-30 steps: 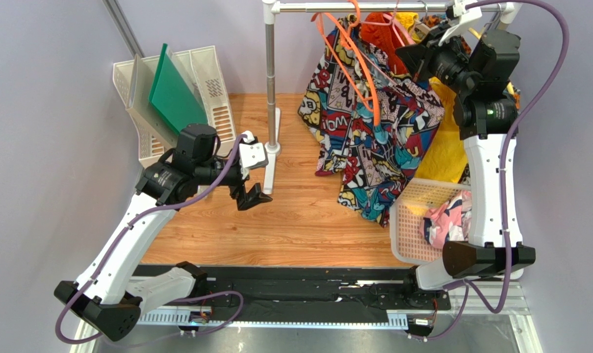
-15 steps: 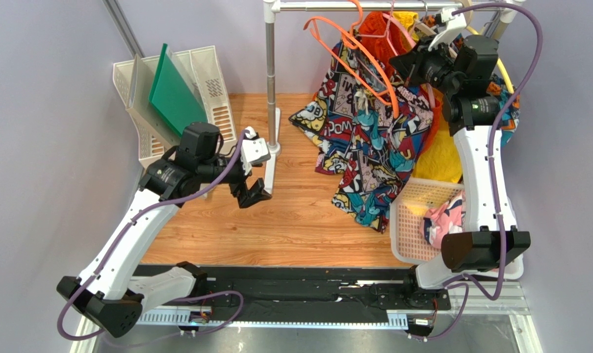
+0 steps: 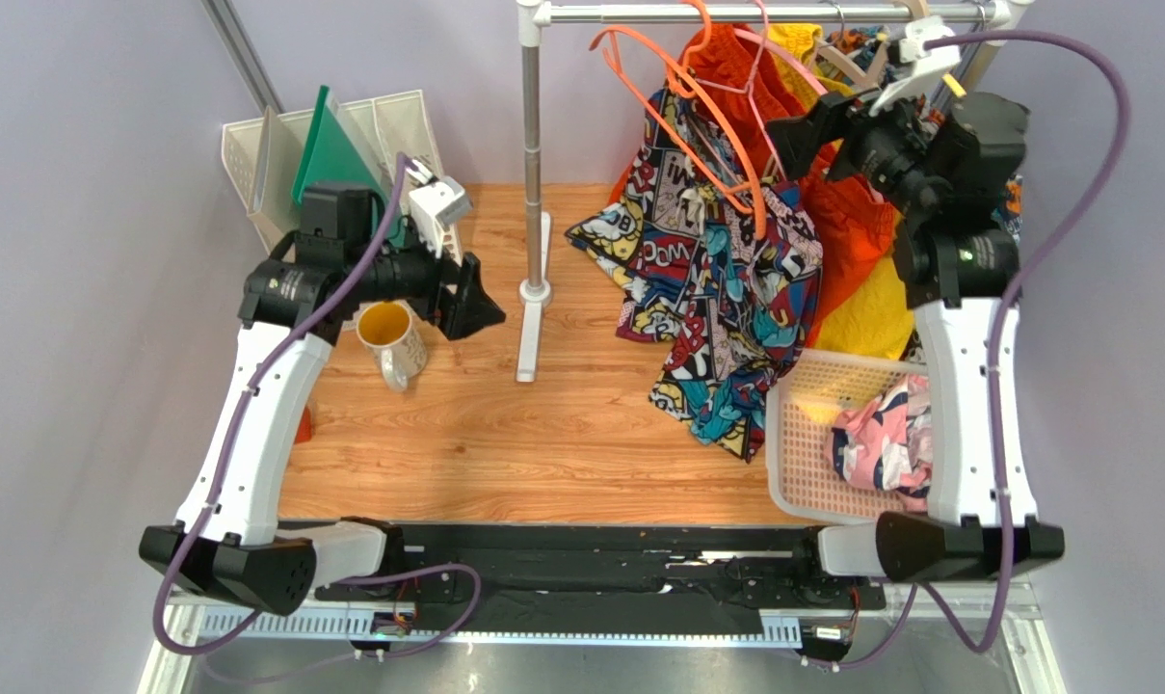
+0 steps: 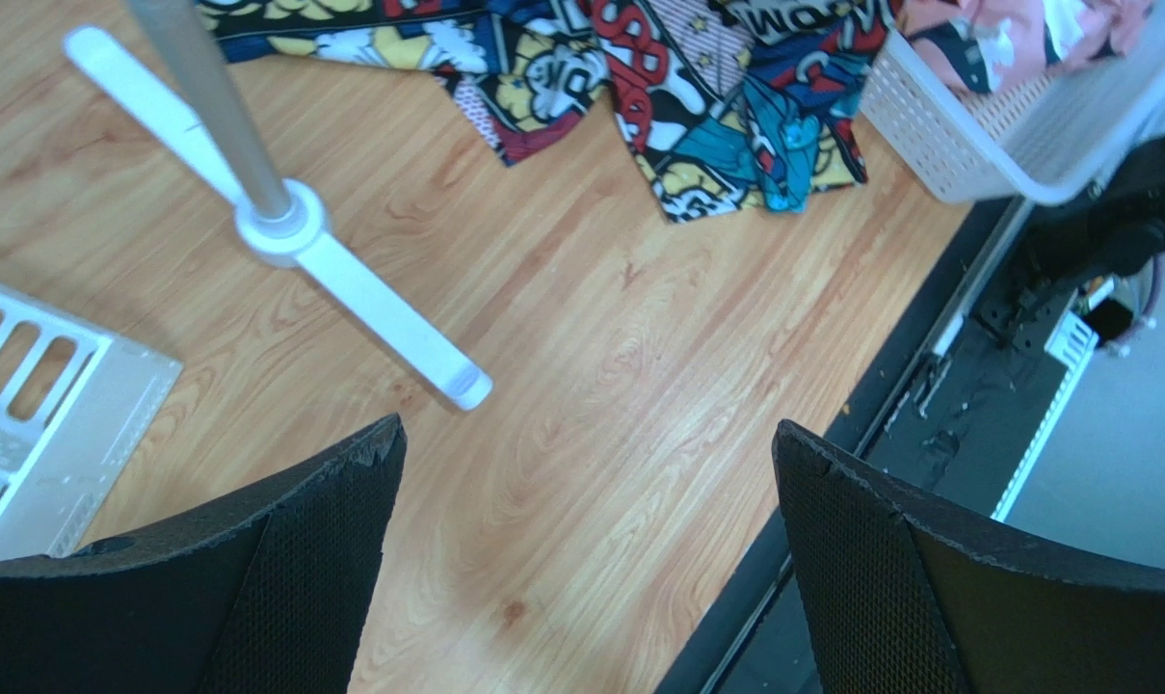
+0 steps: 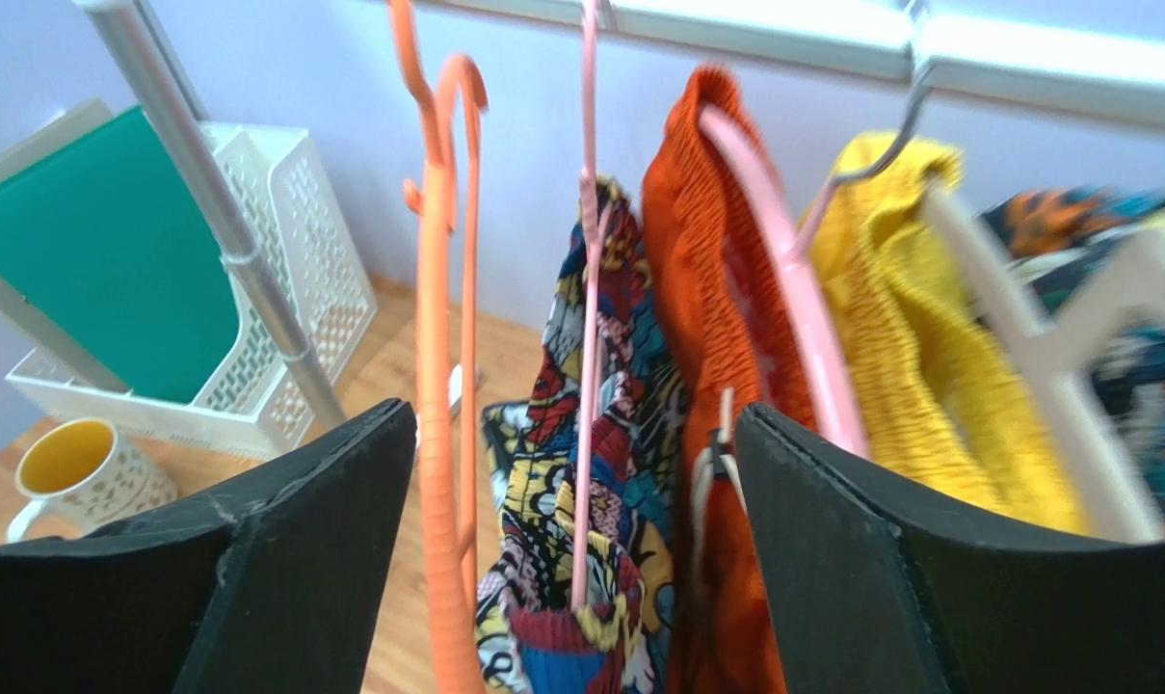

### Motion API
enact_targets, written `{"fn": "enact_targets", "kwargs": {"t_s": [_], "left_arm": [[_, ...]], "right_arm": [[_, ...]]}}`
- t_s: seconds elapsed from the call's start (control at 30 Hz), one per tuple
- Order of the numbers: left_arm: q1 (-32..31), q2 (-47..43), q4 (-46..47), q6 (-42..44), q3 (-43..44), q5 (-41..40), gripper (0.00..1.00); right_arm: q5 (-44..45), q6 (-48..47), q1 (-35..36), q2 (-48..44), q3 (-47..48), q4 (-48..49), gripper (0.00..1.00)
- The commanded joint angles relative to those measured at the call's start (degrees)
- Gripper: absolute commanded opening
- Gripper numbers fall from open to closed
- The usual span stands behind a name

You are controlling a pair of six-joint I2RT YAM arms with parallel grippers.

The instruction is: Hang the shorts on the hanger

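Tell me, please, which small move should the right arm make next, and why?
Probably draw the right pincer straight back from the rail. Its jaws stand open and hold nothing, while the shorts already hang over the pink hanger, which seems hooked on the rail. A slow retreat should avoid snagging the cloth.

Multicolour comic-print shorts [image 3: 718, 282], blue, yellow and red panels, draped bunched over thin pale pink hanger [image 5: 588, 289], hanger upright beneath rail [image 5: 776, 32], lower legs spilling onto bench [image 3: 545, 434].
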Motion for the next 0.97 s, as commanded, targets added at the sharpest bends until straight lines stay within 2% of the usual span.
{"fn": "enact_targets", "kwargs": {"t_s": [0.0,0.23,0.4,0.7,0.8,0.93], "left_arm": [[4.43,1.81,-6.89,-2.9,4.25,0.64,0.99],[6.03,-0.02,-9.53,-2.63,4.17,-6.47,0.99],[6.03,-4.24,-9.97,-1.67,-1.45,-9.29,0.99],[6.03,-12.15,-8.83,-1.4,-10.94,-14.74,0.99],[6.29,-14.44,-8.39,-1.05,-12.18,-13.95,1.0],[6.47,-15.24,-8.48,-0.61,-12.44,-17.73,1.0]], "right_arm": [[5.42,-5.14,-0.05,-8.28,0.84,0.53,0.87],[-6.86,-3.39,-0.14,-13.82,-0.12,-14.32,0.89],[-14.43,-0.57,-0.05,-20.94,-15.21,-20.13,0.91],[-15.41,-1.27,-0.05,-34.13,-34.91,-23.65,0.93],[-15.05,-1.19,-0.14,-36.59,-37.03,-24.62,0.93],[-14.17,-1.1,-0.14,-38.88,-39.41,-25.23,0.94]]}}
